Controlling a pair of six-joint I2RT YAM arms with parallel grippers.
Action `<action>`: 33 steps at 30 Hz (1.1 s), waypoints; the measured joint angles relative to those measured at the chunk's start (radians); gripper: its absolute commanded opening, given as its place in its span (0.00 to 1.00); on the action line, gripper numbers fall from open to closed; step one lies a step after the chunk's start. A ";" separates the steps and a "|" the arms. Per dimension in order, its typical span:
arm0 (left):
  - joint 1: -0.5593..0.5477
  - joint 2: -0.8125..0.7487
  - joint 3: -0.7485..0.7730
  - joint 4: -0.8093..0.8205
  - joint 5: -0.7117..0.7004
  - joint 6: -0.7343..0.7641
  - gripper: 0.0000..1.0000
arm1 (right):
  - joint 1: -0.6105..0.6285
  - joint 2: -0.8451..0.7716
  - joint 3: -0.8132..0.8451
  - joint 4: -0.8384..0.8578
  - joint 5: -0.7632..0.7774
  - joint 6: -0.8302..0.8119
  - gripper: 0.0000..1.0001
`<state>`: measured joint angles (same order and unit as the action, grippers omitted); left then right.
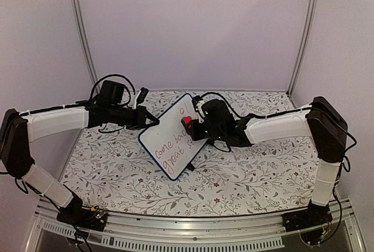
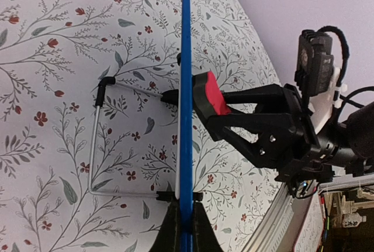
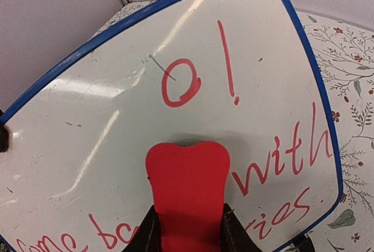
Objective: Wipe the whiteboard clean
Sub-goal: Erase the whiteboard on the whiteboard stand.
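While the floral tablecloth (image 1: 245, 173) lies flat below, I have the glossy, blue-rimmed whiteboard (image 1: 168, 128) tilted above mid-table, its left edge clamped by the left gripper (image 1: 152, 122). The right gripper (image 1: 190, 124) pinches a red eraser (image 1: 186, 121), notched on top, seemingly touching the board's far half; I'd press evenly and sweep nearward through the red handwriting (image 1: 173, 148).

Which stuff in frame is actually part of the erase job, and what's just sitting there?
Job:
- whiteboard, edge clamped in the left hand
- red writing on it
- red eraser, gripped in the right hand

Just there:
- floral table cover
- aluminium rail at the near edge
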<state>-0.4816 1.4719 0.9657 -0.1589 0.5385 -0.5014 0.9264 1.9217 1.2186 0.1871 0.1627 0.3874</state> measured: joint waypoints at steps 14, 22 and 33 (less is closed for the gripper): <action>0.000 0.000 0.000 0.004 0.008 0.000 0.00 | -0.012 0.047 0.165 -0.045 0.008 -0.023 0.23; 0.000 0.000 0.000 0.003 0.008 0.000 0.00 | -0.013 0.046 0.138 -0.018 0.008 -0.021 0.23; 0.000 0.000 0.000 0.003 0.009 0.000 0.00 | -0.024 -0.005 -0.059 0.068 0.006 0.006 0.22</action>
<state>-0.4816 1.4719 0.9657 -0.1562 0.5472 -0.5014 0.9028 1.9163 1.1595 0.2550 0.1692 0.3931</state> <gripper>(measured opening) 0.026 0.272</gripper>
